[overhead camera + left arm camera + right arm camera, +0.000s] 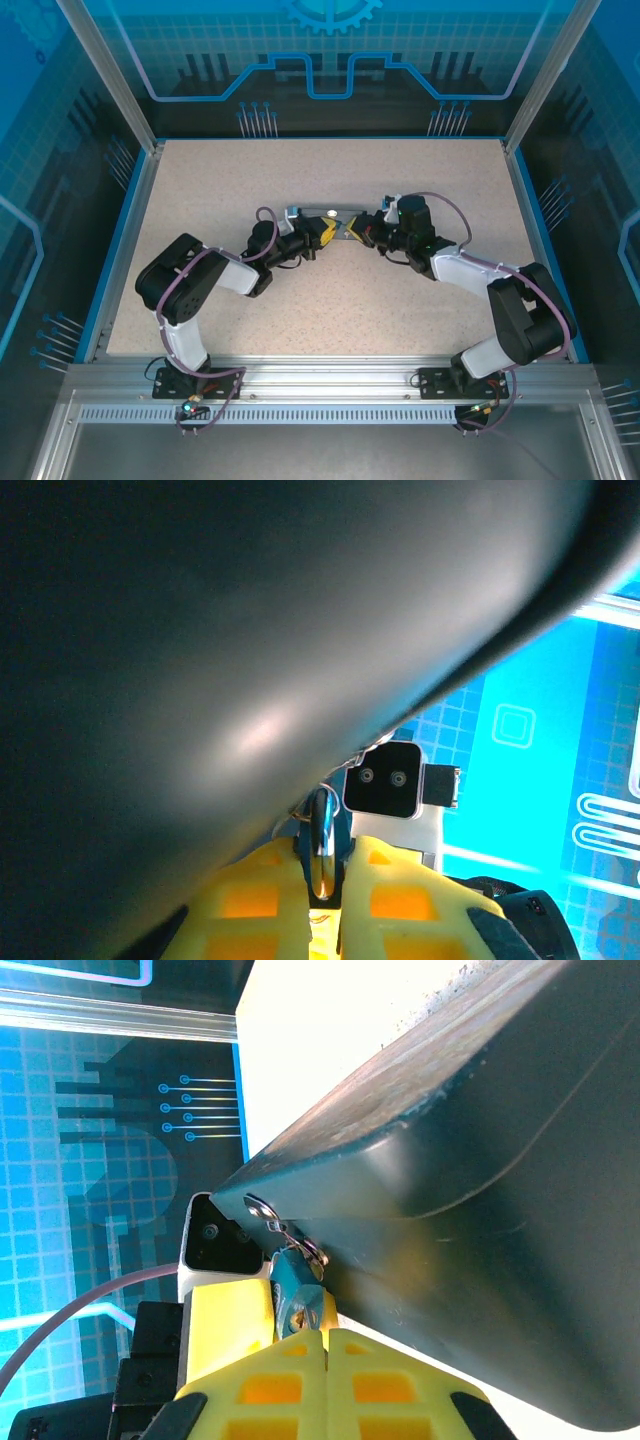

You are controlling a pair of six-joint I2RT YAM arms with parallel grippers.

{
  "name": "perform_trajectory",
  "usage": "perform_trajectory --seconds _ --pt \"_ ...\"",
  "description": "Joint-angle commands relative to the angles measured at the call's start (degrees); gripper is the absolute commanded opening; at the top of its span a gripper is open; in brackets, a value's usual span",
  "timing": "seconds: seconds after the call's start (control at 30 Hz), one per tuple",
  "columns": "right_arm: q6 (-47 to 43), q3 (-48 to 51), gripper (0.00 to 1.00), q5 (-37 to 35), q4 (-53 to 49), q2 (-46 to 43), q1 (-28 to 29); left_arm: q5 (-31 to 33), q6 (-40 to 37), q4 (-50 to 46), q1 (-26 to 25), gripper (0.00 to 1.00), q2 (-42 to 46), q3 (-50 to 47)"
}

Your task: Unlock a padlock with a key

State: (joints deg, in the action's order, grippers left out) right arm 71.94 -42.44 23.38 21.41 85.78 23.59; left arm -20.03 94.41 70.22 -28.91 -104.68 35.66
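Note:
The tiny blue padlock (292, 1285) hangs by its silver shackle (320, 815) from a hasp (262, 1210) on the corner of the dark blue box (480, 1210). My left gripper (322, 858) is shut on the padlock, one yellow finger (228, 1320) on each side of it. My right gripper (325, 1332) is shut, its tips right under the padlock's keyhole face. A dull brass bit of the key (298, 1317) shows at the keyhole; the rest is hidden between the pads. From above, the left gripper (328, 232) and right gripper (356, 230) meet tip to tip at the box (315, 212).
The box stands mid-table on the speckled tabletop (330, 300), which has a blue rim and aluminium posts around it. In the left wrist view the box (200, 680) looms close over the fingers, and the right wrist's camera block (385, 778) sits just behind the padlock.

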Motion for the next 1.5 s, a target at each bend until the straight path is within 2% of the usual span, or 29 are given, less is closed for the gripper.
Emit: perform_trajectory --seconds 0.0,0.33,1.47 --pt "-0.3 -2.3 0.0 0.4 0.5 1.2 0.5 -1.0 0.2 3.6 0.4 0.0 -0.5 1.8" --pt "0.3 -3.0 0.0 0.0 1.5 3.5 1.5 -0.9 0.3 4.0 0.3 0.0 -0.5 1.7" --pt "-0.6 -4.0 0.0 -1.6 -0.8 0.2 3.1 -0.7 0.0 4.5 0.1 0.0 -1.2 0.8"
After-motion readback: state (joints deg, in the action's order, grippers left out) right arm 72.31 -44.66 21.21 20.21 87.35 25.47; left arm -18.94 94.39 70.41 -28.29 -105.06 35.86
